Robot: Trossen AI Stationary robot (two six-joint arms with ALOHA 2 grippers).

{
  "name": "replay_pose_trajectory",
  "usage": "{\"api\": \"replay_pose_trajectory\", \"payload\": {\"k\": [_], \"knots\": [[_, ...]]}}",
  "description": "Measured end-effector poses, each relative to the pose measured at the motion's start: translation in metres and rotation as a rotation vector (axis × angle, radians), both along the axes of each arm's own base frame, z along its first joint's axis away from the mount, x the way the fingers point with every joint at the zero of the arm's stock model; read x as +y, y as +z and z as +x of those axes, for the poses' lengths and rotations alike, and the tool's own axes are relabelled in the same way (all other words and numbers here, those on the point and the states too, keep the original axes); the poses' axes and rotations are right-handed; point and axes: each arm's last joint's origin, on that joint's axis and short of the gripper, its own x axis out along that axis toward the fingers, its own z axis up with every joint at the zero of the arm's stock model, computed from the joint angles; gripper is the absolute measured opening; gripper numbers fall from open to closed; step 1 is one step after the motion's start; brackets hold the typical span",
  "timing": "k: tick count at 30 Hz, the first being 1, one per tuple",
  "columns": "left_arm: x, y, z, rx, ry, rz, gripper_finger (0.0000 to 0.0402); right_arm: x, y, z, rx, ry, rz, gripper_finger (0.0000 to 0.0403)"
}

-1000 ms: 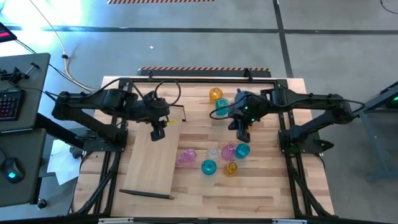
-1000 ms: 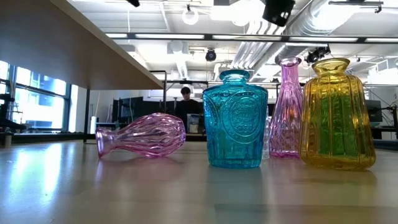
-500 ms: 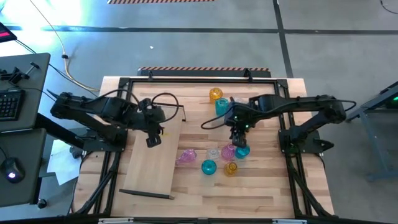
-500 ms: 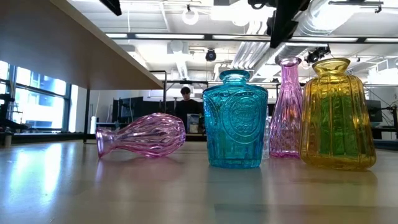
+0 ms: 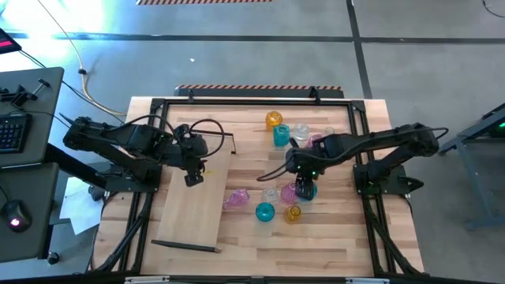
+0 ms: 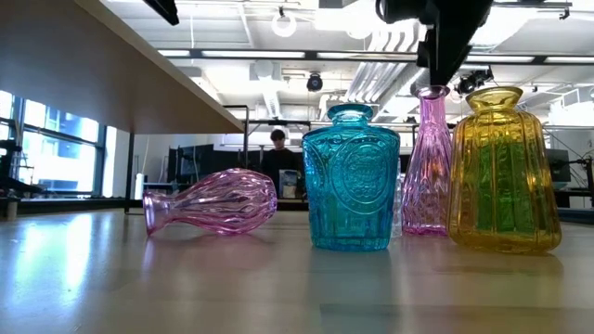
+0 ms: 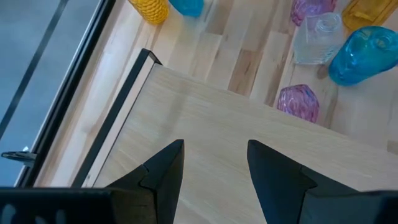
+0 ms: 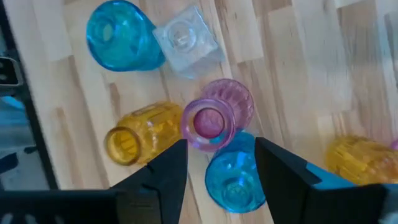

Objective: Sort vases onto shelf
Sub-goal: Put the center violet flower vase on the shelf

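1. The left gripper [image 5: 193,178] hangs over the far half of the shelf [image 5: 193,209], the landmark here. Its jaws stand apart with bare board between them; it holds nothing.
2. The shelf [image 7: 249,149] is raised above the table [image 5: 339,237], a dark rail at each end.
3. A pink vase [image 5: 235,199] lies on its side just right of the shelf's long right edge.
4. Farther right stands a cluster: a clear vase [image 5: 271,194], a teal vase [image 5: 265,211] and a small amber vase [image 5: 293,213], all upright.
5. The right gripper [image 5: 304,186] hovers over that cluster, well right of the shelf. Its fingers [image 8: 163,171] are parted, and a tall pink vase [image 8: 214,118] and another teal vase [image 8: 235,177] show between them; nothing is gripped.
6. Beyond the shelf's far right corner stand an amber vase [image 5: 274,119], a teal bottle [image 5: 281,136] and a clear one [image 5: 301,131].
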Motion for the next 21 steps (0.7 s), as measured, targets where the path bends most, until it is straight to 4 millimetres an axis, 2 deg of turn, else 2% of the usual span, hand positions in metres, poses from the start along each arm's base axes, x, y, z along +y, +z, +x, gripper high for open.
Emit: {"api": "replay_pose_trajectory", "payload": {"k": [21], "knots": [[-0.0001, 0.0000, 0.0002, -0.001, 0.000, 0.000, 0.0170, -0.0017, -0.0035, 0.0039, -0.047, -0.037, -0.058, 0.0167]]}}
